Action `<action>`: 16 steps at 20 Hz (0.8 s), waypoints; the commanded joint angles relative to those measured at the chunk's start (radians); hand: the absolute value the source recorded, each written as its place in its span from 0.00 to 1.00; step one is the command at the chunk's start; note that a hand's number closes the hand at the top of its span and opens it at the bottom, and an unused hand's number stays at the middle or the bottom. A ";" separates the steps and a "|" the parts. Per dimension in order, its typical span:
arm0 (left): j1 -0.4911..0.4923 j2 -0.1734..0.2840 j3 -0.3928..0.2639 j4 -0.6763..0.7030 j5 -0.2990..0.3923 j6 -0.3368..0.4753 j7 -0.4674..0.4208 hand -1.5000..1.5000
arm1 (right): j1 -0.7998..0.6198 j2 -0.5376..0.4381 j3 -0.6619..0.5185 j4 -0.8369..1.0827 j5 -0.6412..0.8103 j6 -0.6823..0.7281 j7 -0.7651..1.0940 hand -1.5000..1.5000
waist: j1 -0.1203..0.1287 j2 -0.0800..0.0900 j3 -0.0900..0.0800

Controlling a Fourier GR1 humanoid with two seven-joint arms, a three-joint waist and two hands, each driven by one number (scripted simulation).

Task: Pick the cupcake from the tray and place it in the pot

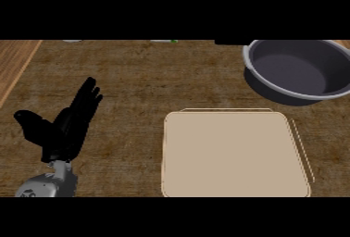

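On my left, the left hand [65,127] rested over the counter [137,78], fingers straight and spread, holding nothing. One tray [232,155] lay at centre, bare; I saw no cupcake anywhere. One pot [297,69] stood beyond it to the right, apparently empty. I judged the cupcake needed locating before any reach. My right hand was out of view.

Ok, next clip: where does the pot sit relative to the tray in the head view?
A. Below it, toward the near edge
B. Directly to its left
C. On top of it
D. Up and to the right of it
D: the pot sits at the upper right, beyond the far right corner of the tray.
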 commanded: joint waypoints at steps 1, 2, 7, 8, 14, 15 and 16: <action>-0.039 -0.003 0.021 0.099 0.014 -0.027 -0.066 0.50 | -0.115 0.018 0.058 0.187 0.051 -0.070 0.003 1.00 | 0.000 0.004 0.000; -0.020 -0.010 -0.006 0.005 0.005 -0.005 0.009 0.50 | -0.100 0.018 0.052 0.254 0.065 -0.111 -0.044 1.00 | 0.004 0.003 0.001; -0.016 -0.002 0.022 0.055 0.001 -0.012 -0.038 0.50 | -0.157 0.050 0.091 0.398 0.100 -0.186 -0.081 1.00 | -0.003 0.002 0.001; 0.035 -0.020 -0.026 -0.023 -0.003 -0.015 -0.004 0.50 | -0.170 0.034 0.081 0.466 0.104 -0.202 -0.113 1.00 | 0.004 0.002 0.001; -0.019 0.009 0.014 0.003 0.006 -0.023 0.000 0.50 | -0.221 0.104 0.070 0.663 0.087 -0.240 -0.150 1.00 | 0.011 0.005 0.001; -0.060 -0.014 0.002 0.078 -0.009 -0.015 -0.033 0.50 | -0.273 0.137 0.061 0.685 0.085 -0.235 -0.056 1.00 | 0.010 0.008 0.001; -0.024 0.004 0.012 0.048 0.004 -0.032 -0.034 0.50 | -0.241 0.141 0.035 0.719 0.064 -0.252 -0.085 0.00 | 0.013 0.008 0.001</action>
